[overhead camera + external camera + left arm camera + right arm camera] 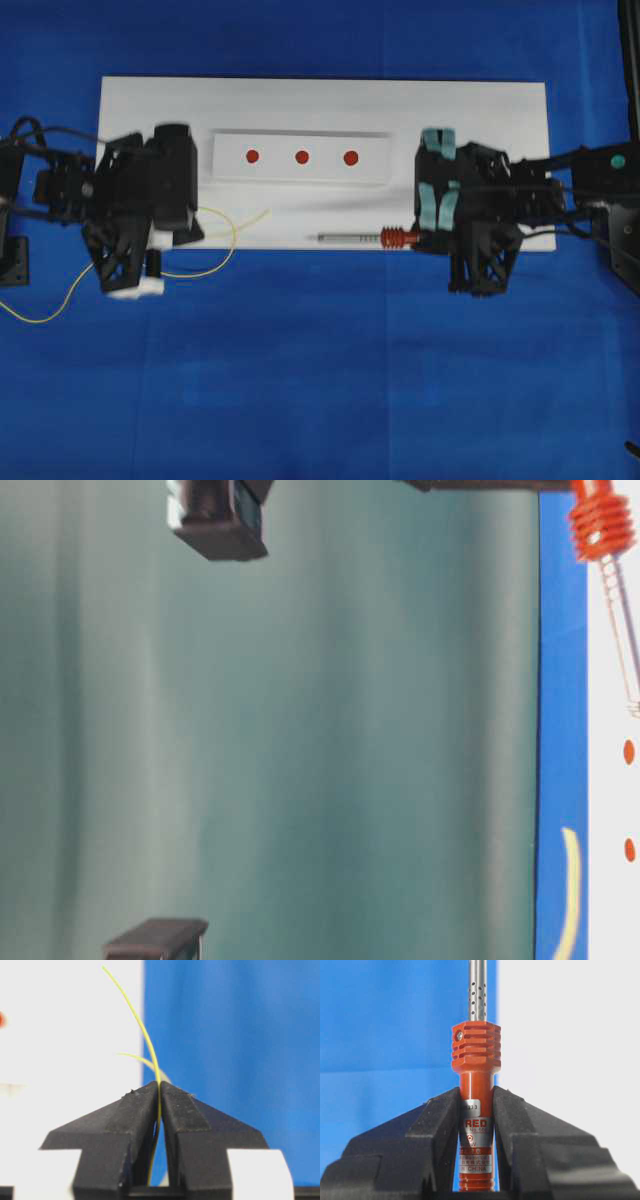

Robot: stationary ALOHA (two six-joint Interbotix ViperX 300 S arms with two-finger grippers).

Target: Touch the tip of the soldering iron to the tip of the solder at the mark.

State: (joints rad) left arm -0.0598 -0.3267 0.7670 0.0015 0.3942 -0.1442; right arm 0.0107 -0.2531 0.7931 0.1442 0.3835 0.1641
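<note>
While both arms hang over the white board, this is how things stand:
Left claw [160, 1091]: clenched on the solder [145, 1035], the thin yellow wire pinched between its black fingers [131, 1125] and rising past them in a curve.
Solder: its free end reaches over the white board [320, 100] near the board's front-left part; the rest loops back and trails off the front edge onto the blue cloth [320, 380] at the left.
Right claw [477, 1091]: clenched on the soldering iron [476, 1060], gripping the orange-red handle just below its ribbed collar.
Soldering iron: held level along the board's front edge, right of centre, its silver shaft pointing toward the left arm.
Marks: three red dots [301, 156] in a row on a raised white strip at the board's middle.
Gap: the iron's tip and the solder's end are well apart.
</note>
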